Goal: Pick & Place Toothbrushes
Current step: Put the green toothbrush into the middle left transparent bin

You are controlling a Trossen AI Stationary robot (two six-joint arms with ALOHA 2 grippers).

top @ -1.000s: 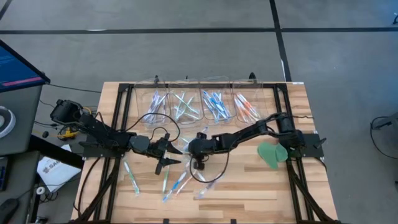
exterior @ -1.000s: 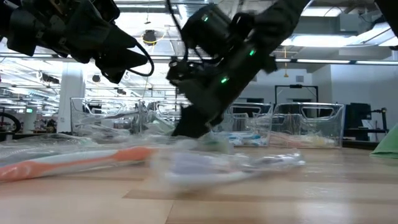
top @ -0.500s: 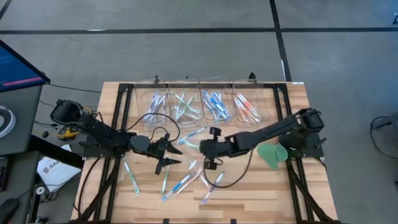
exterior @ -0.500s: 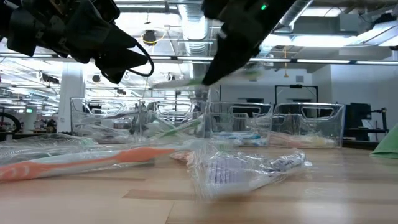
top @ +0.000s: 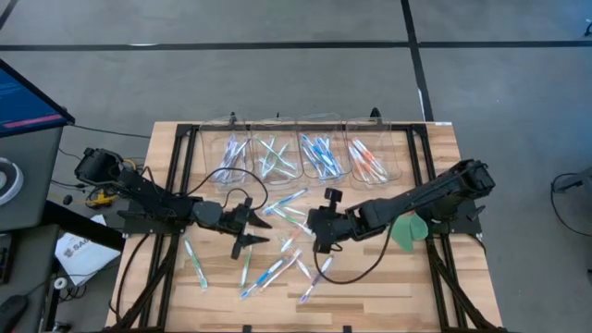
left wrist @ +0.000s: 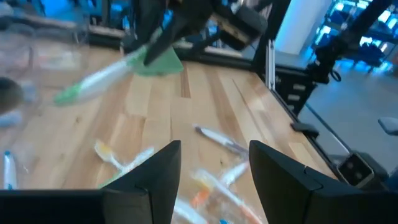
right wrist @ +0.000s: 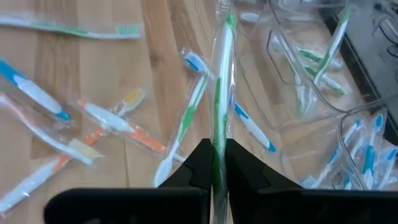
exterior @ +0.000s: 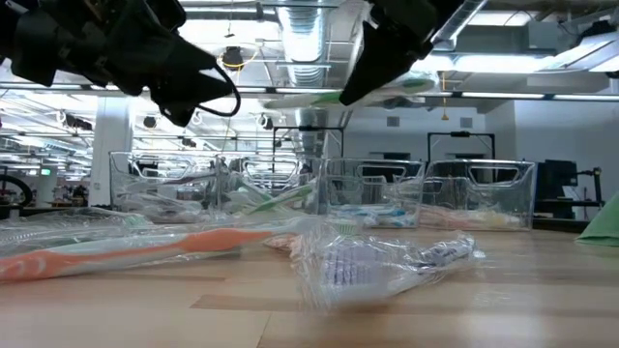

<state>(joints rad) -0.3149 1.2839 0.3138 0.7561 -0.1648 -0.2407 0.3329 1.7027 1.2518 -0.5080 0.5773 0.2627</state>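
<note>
The right gripper (top: 319,225) pinches a green toothbrush (right wrist: 221,81); carry it level toward nine o'clock, to the left gripper. The left gripper (top: 248,225) hangs open.

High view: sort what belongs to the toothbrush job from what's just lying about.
Job: loose toothbrushes; green toothbrush in the right gripper; left gripper, open; bins.
Lying about: green disc; monitor; cables.

Four clear bins (top: 296,155) line the wooden surface (top: 370,277) at twelve o'clock; a flat green disc (top: 404,231) lies at three o'clock.
</note>
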